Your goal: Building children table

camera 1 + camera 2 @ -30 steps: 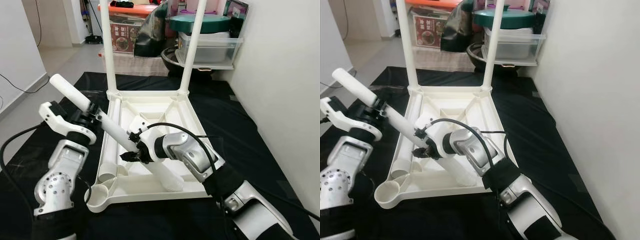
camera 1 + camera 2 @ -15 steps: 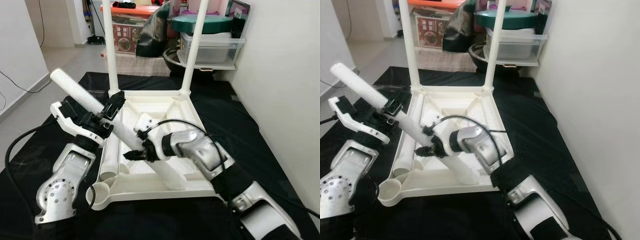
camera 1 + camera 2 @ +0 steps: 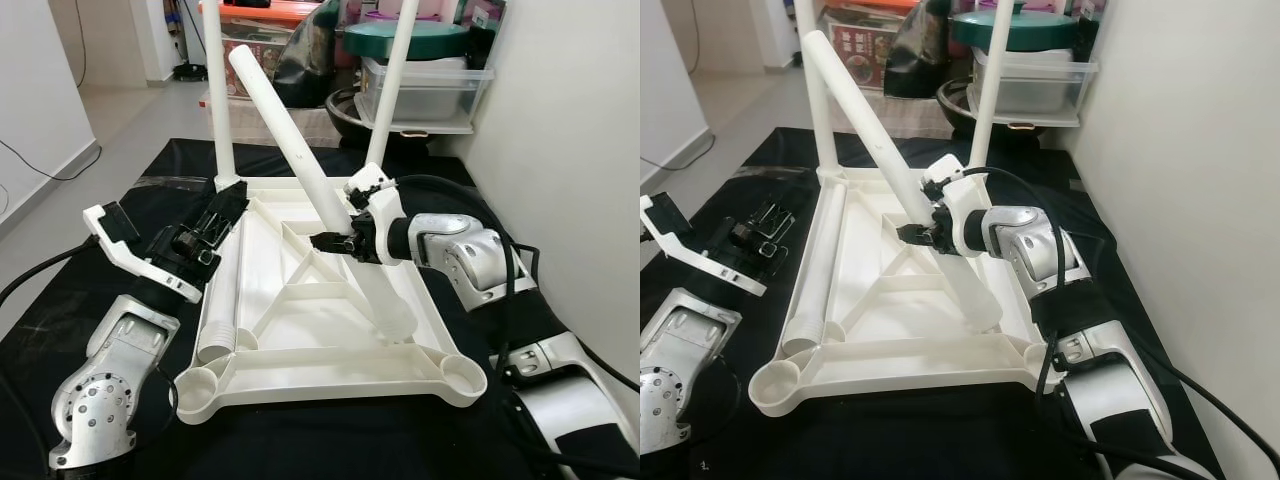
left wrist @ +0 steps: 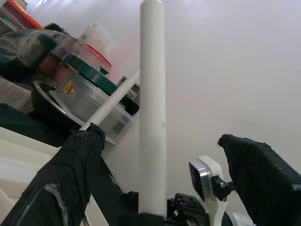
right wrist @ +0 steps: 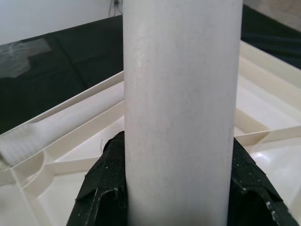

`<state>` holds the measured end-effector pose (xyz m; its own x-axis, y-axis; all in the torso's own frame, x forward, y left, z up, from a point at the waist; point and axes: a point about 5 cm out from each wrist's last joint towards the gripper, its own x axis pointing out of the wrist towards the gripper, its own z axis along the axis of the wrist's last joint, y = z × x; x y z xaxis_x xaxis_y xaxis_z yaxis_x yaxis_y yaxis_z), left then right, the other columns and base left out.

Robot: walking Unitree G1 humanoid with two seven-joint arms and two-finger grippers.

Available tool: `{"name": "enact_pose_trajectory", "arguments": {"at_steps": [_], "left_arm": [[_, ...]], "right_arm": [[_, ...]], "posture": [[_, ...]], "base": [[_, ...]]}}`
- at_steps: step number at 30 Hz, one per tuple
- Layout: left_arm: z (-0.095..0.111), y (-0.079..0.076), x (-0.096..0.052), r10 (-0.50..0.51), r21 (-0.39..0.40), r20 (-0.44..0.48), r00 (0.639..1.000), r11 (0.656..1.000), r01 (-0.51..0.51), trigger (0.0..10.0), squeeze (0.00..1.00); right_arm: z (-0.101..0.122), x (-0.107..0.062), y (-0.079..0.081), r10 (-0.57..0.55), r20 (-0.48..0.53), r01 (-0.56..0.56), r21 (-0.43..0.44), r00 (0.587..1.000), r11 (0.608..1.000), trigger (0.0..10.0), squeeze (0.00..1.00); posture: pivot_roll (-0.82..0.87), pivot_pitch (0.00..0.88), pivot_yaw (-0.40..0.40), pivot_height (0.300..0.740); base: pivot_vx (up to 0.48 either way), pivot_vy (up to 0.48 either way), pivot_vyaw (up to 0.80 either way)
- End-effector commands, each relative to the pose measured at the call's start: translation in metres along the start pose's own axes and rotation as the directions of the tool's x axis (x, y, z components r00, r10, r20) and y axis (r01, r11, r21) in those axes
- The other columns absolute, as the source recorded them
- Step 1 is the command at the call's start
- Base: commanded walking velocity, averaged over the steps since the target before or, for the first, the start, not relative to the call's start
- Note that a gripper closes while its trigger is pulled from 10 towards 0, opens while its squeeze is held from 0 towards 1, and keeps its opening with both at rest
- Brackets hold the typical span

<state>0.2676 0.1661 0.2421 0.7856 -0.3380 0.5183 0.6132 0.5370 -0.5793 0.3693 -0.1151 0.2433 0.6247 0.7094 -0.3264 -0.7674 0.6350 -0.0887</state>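
Right tool (image 3: 335, 243) grips tilted leg (image 3: 300, 165) above tabletop (image 3: 330, 370)

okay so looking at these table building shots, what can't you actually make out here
- Tops of the two standing legs: cut off by the upper edge of the eye views.
- Right gripper fingers' contact on the held leg: the right wrist view is too close.
- Contents of the plastic bins: far and overlapped.
- Whether the loose leg in the tabletop channel touches the left gripper: unclear.
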Motion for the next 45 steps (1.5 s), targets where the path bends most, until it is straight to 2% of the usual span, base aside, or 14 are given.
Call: {"name": "enact_pose_trajectory", "arguments": {"at_steps": [1, 7, 10, 13, 15, 16, 17, 19, 20, 35, 38, 40, 42, 45], "left_arm": [[-0.001, 0.001, -0.002, 0.012, 0.005, -0.002, 1.0, 1.0, -0.012, 10.0, 0.0], [-0.001, 0.005, -0.007, 0.029, 0.01, -0.014, 0.999, 1.0, -0.029, 10.0, 0.0], [-0.008, 0.011, -0.013, 0.054, 0.016, -0.057, 0.997, 0.998, -0.053, 10.0, 0.0], [-0.008, 0.011, -0.013, 0.054, 0.016, -0.057, 0.997, 0.998, -0.053, 10.0, 0.0], [-0.018, 0.016, -0.017, 0.081, 0.053, -0.125, 0.989, 0.996, -0.075, 10.0, 0.0], [-0.018, 0.016, -0.017, 0.081, 0.053, -0.125, 0.989, 0.996, -0.075, 10.0, 0.0], [-0.025, 0.019, -0.02, 0.102, 0.089, -0.167, 0.981, 0.992, -0.088, 10.0, 0.0], [-0.025, 0.019, -0.02, 0.102, 0.089, -0.167, 0.981, 0.992, -0.088, 10.0, 0.0], [-0.032, 0.02, -0.023, 0.113, 0.115, -0.208, 0.972, 0.989, -0.091, 10.0, 0.0], [-0.039, 0.02, -0.025, 0.123, 0.146, -0.249, 0.961, 0.985, -0.089, 10.0, 0.0], [-0.071, 0.027, -0.037, 0.177, 0.341, -0.447, 0.877, 0.94, -0.015, 10.0, 0.0], [-0.071, 0.027, -0.037, 0.177, 0.341, -0.447, 0.877, 0.94, -0.015, 10.0, 0.0], [-0.088, 0.032, -0.049, 0.184, 0.429, -0.573, 0.799, 0.898, 0.101, 10.0, 0.0], [-0.089, 0.032, -0.05, 0.18, 0.436, -0.592, 0.786, 0.891, 0.124, 10.0, 0.0]], "right_arm": [[0.01, -0.004, -0.003, -0.005, 0.035, 0.005, -0.005, 0.999, 1.0, 0.0, 0.0], [0.038, -0.022, -0.028, -0.154, 0.189, 0.138, 0.095, 0.97, 0.986, 0.0, 0.0], [0.058, -0.027, -0.045, -0.355, 0.334, 0.264, 0.287, 0.873, 0.921, 0.0, 0.0], [0.058, -0.027, -0.045, -0.355, 0.334, 0.264, 0.287, 0.873, 0.921, 0.0, 0.0], [0.062, -0.029, -0.06, -0.626, 0.378, 0.364, 0.566, 0.682, 0.739, 0.0, 0.0], [0.062, -0.029, -0.06, -0.626, 0.378, 0.364, 0.566, 0.682, 0.739, 0.0, 0.0], [0.062, -0.029, -0.061, -0.698, 0.374, 0.361, 0.653, 0.611, 0.666, 0.0, 0.0], [0.062, -0.029, -0.061, -0.698, 0.374, 0.361, 0.653, 0.611, 0.666, 0.0, 0.0], [0.063, -0.027, -0.057, -0.729, 0.38, 0.33, 0.707, 0.569, 0.626, 0.0, 0.0], [0.065, -0.025, -0.054, -0.734, 0.395, 0.298, 0.729, 0.553, 0.617, 0.0, 0.0], [0.064, -0.022, -0.043, -0.714, 0.455, 0.187, 0.759, 0.533, 0.624, 0.0, 0.0], [0.064, -0.022, -0.043, -0.714, 0.455, 0.187, 0.759, 0.533, 0.624, 0.0, 0.0], [0.067, -0.016, -0.034, -0.686, 0.499, 0.132, 0.751, 0.529, 0.647, 0.0, 0.0], [0.07, -0.014, -0.03, -0.67, 0.519, 0.119, 0.737, 0.531, 0.665, 0.0, 0.0]], "posture": [[0.04, 0.0, -0.065, 0.74], [0.03, 0.0, -0.063, 0.74], [0.04, 0.0, -0.062, 0.74], [0.04, 0.0, -0.062, 0.74], [0.05, 0.0, -0.063, 0.74], [0.05, 0.0, -0.063, 0.74], [0.05, 0.0, -0.063, 0.74], [0.05, 0.0, -0.063, 0.74], [0.06, 0.0, -0.055, 0.74], [0.06, 0.0, -0.054, 0.74], [0.05, 0.0, -0.047, 0.74], [0.05, 0.0, -0.047, 0.74], [0.05, 0.0, -0.049, 0.74], [0.05, 0.0, -0.05, 0.74]], "base": [[0.0, 0.0, 0.0], [0.0, 0.0, 0.0], [0.0, 0.0, 0.0], [0.0, 0.0, 0.0], [0.0, 0.0, 0.0], [0.0, 0.0, 0.0], [0.0, 0.0, 0.0], [0.0, 0.0, 0.0], [0.0, 0.0, 0.0], [0.0, 0.0, 0.0], [0.0, 0.0, 0.0], [0.0, 0.0, 0.0], [0.0, 0.0, 0.0], [0.0, 0.0, 0.0]]}}
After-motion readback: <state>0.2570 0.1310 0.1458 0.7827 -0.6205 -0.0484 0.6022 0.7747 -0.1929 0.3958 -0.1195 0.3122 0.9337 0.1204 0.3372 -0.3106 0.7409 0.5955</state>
